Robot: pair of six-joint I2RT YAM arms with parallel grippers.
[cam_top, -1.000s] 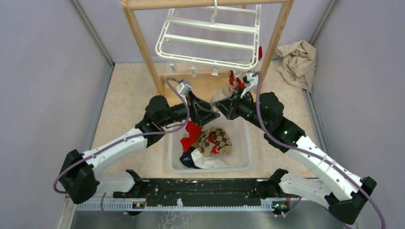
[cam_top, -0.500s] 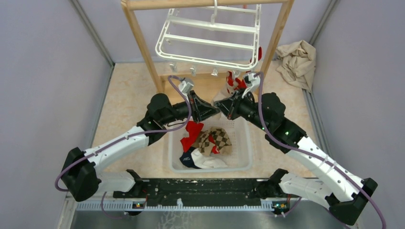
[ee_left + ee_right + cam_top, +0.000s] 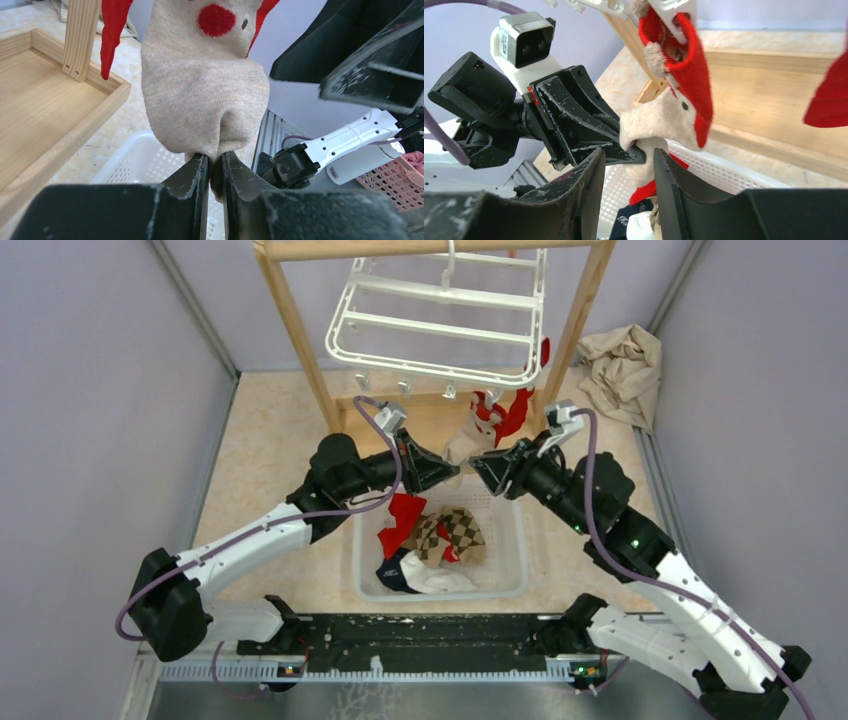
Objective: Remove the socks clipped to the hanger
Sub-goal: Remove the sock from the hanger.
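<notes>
Tan sock [image 3: 202, 100] cuff was cut off by the left wrist view's top edge, its toe tip hidden inside the left gripper [image 3: 215, 160], hanger [image 3: 440, 328] hook ran past the overhead view's top, sock pile [image 3: 440, 545] in the basket [image 3: 521, 550] hid its lower layers, right arm [image 3: 690, 610] elbow was cropped at bottom right.

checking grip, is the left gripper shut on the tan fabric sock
Yes, the left gripper pinches the lower tip of the tan fabric sock.

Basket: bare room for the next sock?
Bare mesh between the sock pile and the basket's right wall, plus a strip at the rear wall. Left and centre: crowded. Over the rear rim, left gripper, right gripper and the hanging tan sock block passage.
</notes>
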